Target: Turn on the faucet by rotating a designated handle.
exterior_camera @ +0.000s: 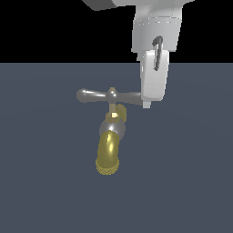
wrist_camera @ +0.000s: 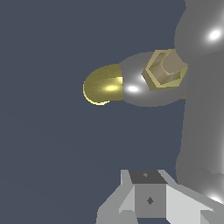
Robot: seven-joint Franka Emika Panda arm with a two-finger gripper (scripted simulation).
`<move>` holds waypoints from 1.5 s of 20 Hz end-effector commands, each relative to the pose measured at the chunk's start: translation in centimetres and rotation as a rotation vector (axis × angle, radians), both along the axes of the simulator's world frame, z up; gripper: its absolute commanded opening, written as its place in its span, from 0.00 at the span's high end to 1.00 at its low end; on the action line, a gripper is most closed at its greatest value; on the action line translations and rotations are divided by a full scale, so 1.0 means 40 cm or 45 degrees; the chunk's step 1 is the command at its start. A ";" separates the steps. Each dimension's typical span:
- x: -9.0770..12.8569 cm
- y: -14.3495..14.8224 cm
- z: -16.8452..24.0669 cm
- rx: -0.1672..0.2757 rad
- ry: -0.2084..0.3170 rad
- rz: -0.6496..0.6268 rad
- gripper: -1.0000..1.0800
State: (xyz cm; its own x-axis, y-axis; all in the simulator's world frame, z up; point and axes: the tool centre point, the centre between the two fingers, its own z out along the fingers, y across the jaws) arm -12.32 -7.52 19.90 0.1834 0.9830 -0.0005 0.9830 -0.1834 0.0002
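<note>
The gripper (exterior_camera: 147,103) stands at the handle (exterior_camera: 98,95) on the exterior view's right end, above the faucet (exterior_camera: 109,152); perhaps touching, finger spacing I cannot tell.

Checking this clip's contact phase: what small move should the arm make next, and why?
Probably push sideways against the handle to start it turning. In the exterior view the end effector already sits at the crossbar's right end, level with it, and the faucet spout hangs clear below. Whether contact exists cannot be told.
</note>
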 end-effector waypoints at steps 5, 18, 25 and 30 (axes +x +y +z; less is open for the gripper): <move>0.041 -0.014 0.000 0.000 0.000 0.000 1.00; 0.123 -0.041 0.000 0.000 0.000 0.000 1.00; 0.161 -0.054 0.000 0.001 0.000 0.001 1.00; 0.178 -0.046 -0.004 0.003 0.008 -0.008 1.00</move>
